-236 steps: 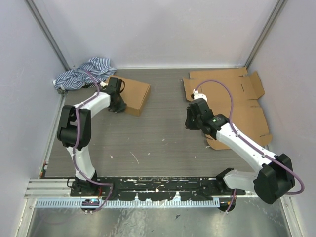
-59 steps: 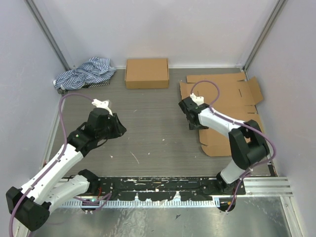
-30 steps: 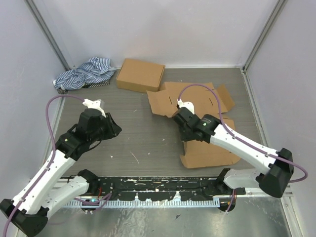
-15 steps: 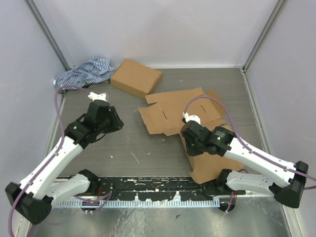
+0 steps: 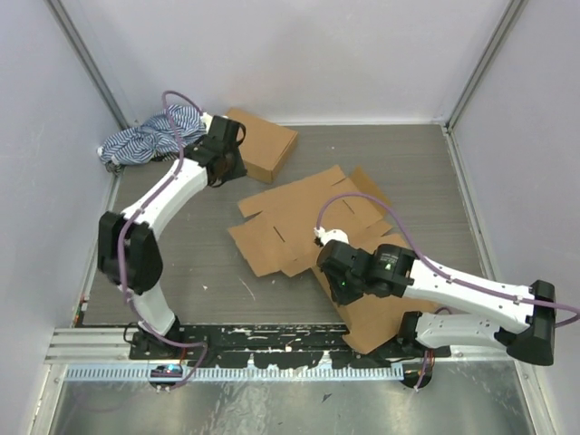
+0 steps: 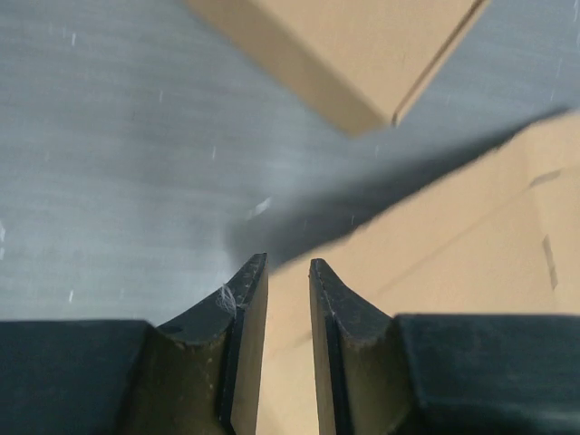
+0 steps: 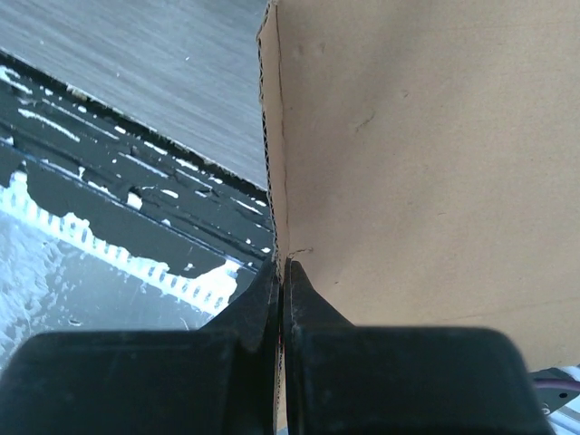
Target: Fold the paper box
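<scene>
The paper box is a flat, unfolded cardboard sheet (image 5: 290,213) lying across the middle of the table. My right gripper (image 5: 337,283) is shut on the edge of its near panel, which stands tilted up; the right wrist view shows the cardboard (image 7: 408,136) pinched between the jaws of that gripper (image 7: 281,263). My left gripper (image 5: 228,168) hovers at the back left, between a folded brown box (image 5: 265,142) and the sheet's far corner. In the left wrist view this gripper (image 6: 288,263) is open by a narrow gap, with nothing in it and the sheet (image 6: 453,236) below.
A striped cloth (image 5: 149,136) is bunched in the back left corner. The folded box (image 6: 362,54) lies just ahead of the left fingers. A black rail (image 5: 272,340) runs along the near edge, close under the lifted panel. Walls enclose three sides.
The right gripper has dragged the sheet leftward and toward the near edge, lifting its near panel. The left arm has swung from the left middle up to the back, beside the folded box.
</scene>
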`<state>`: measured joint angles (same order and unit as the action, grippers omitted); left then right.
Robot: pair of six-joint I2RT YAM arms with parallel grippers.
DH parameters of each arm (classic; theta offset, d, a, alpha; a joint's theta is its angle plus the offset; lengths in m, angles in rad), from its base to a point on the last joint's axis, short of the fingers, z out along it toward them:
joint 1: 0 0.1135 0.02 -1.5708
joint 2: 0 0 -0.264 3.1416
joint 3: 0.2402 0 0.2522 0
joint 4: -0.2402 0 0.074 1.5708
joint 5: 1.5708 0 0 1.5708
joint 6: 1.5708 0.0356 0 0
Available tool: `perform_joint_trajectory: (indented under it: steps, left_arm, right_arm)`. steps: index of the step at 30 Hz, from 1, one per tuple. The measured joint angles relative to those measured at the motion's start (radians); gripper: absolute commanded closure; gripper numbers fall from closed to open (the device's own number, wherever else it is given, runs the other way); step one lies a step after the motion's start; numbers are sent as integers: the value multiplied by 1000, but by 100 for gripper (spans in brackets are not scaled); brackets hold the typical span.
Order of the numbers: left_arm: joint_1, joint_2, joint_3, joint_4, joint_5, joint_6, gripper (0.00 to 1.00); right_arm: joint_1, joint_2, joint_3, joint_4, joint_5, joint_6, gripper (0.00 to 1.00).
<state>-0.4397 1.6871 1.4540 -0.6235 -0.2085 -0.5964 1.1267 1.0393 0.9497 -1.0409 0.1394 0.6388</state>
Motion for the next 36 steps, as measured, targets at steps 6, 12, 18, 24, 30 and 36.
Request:
perform_joint_trajectory:
  steps: [6, 12, 18, 24, 30, 36]
  left_arm:
    - [69, 266, 232, -3, 32, 8, 72]
    - [75, 451, 385, -70, 66, 9, 73]
    - [71, 473, 415, -89, 72, 8, 73]
    - [71, 257, 174, -55, 49, 7, 69]
    - [71, -279, -213, 11, 34, -31, 67]
    - [71, -547, -386, 13, 34, -59, 67]
  right_arm:
    - [26, 61, 0, 46, -29, -6, 99]
    - [28, 218, 23, 124, -54, -32, 99]
    - [28, 469, 184, 207, -40, -60, 99]
    - [-4, 617, 330, 275, -8, -59, 99]
    - [-158, 593, 287, 373, 60, 31, 99]
    - [-259, 481, 171, 422, 97, 81, 99]
